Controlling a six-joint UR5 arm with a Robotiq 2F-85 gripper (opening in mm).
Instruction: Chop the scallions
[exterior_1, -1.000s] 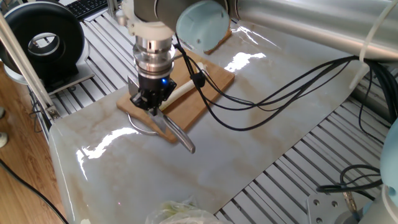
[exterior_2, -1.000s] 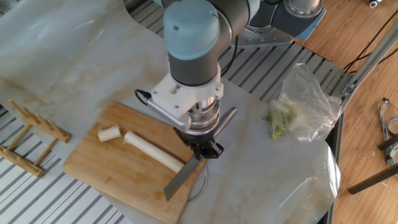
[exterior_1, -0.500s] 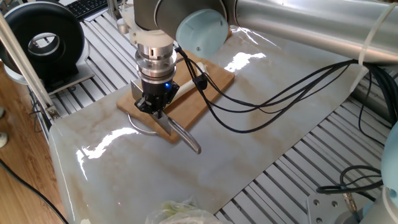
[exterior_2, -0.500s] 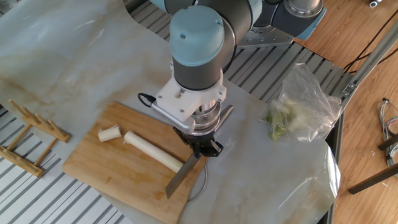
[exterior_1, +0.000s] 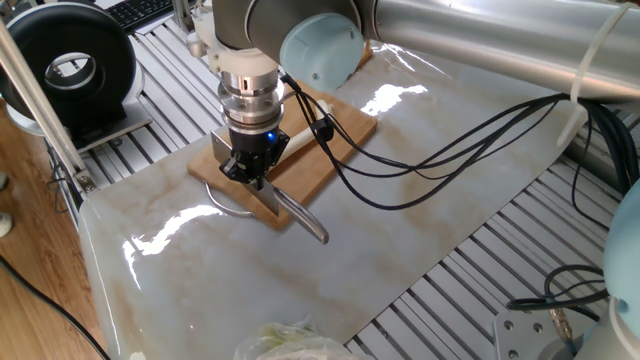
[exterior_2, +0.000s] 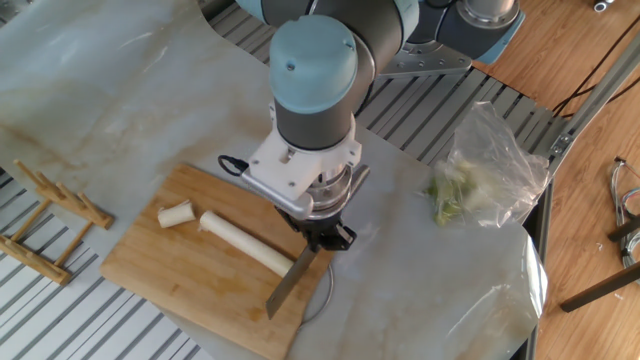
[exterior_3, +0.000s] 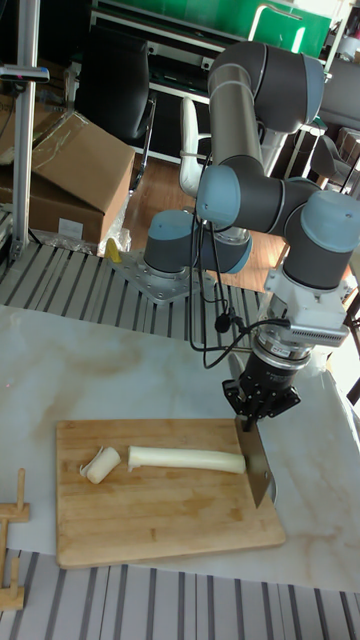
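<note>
The scallions lie on a wooden cutting board (exterior_2: 190, 285): a long pale stalk (exterior_2: 245, 245) and one short cut chunk (exterior_2: 175, 213) just past its far end. The same stalk (exterior_3: 185, 459) and chunk (exterior_3: 100, 465) show in the tall fixed view. My gripper (exterior_2: 320, 237) is shut on a knife. Its blade (exterior_2: 288, 285) points down over the board's edge, right beside the stalk's near end. In the tall fixed view the blade (exterior_3: 258, 468) stands just past the stalk's tip, under the gripper (exterior_3: 260, 400). The knife handle (exterior_1: 305, 220) sticks out behind the gripper (exterior_1: 250, 172).
A clear plastic bag of leafy greens (exterior_2: 485, 170) lies on the marble sheet to the right of the arm. A wooden rack (exterior_2: 50, 225) stands left of the board. Black cables (exterior_1: 420, 165) hang from the wrist across the table. A thin wire loop (exterior_2: 325, 295) lies by the board's corner.
The gripper has turned and shifted slightly with the knife, so the handle end swung a little. The stalk and the chunk have not moved.
</note>
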